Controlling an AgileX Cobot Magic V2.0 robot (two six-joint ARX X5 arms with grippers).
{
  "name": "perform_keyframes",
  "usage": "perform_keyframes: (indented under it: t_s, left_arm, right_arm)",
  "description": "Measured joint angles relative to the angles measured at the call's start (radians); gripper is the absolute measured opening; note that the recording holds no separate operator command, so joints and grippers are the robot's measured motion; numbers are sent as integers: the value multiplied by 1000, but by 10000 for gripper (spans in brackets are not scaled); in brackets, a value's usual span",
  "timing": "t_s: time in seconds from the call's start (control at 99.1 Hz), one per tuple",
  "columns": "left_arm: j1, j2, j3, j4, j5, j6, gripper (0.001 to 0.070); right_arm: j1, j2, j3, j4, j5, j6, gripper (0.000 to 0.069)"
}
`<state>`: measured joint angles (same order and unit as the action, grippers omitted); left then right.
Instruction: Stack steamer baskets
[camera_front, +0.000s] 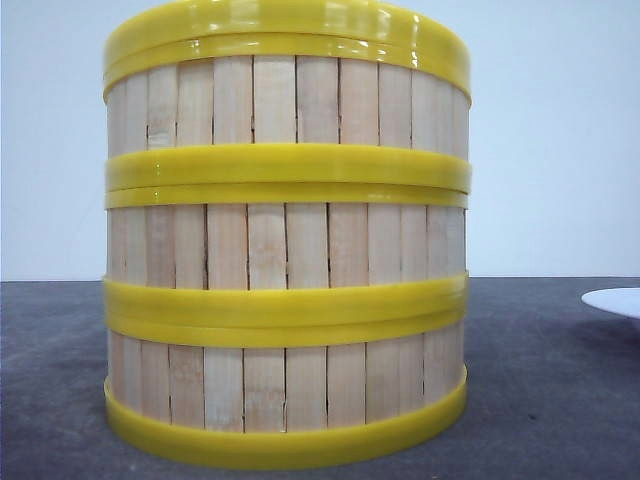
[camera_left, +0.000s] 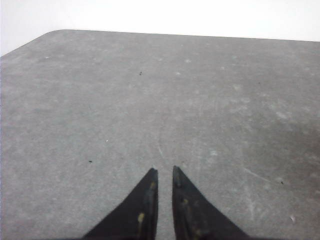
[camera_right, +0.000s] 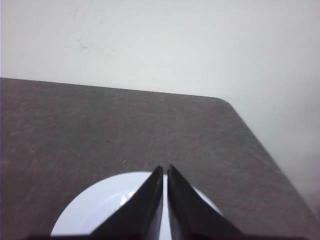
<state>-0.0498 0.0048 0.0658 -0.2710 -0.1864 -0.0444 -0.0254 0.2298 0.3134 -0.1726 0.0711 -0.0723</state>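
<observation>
On grey surface (camera_front: 560, 400), front view: three steamer baskets (camera_front: 286, 250) stacked in one column, yellow lid (camera_front: 290, 30) on top, rims aligned. White plate (camera_front: 615, 300) well apart, at right. Left fingers (camera_left: 165, 172) nearly closed, holding nothing; right fingers (camera_right: 165, 170) likewise, above plate. Stack judged done; best to retreat without nudging column.

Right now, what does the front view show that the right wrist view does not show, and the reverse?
Only the front view shows the three steamer baskets stacked in one column, with a yellow lid on top. Only the right wrist view shows the right claw, its fingers nearly together and holding nothing, above the white plate. Both show the dark grey table and the plate, though the front view catches only its edge at the right.
</observation>
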Motion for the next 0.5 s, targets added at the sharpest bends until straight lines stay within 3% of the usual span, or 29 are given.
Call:
perform_keyframes:
  t_s: [0.212, 0.505]
  left_arm:
    - [0, 0, 0, 0, 0, 0, 25]
    - [0, 0, 0, 0, 0, 0, 25]
  right_arm:
    - [-2, -112, -153, 0, -16, 28, 10]
    - [-3, -198, -243, 4, -18, 50, 10]
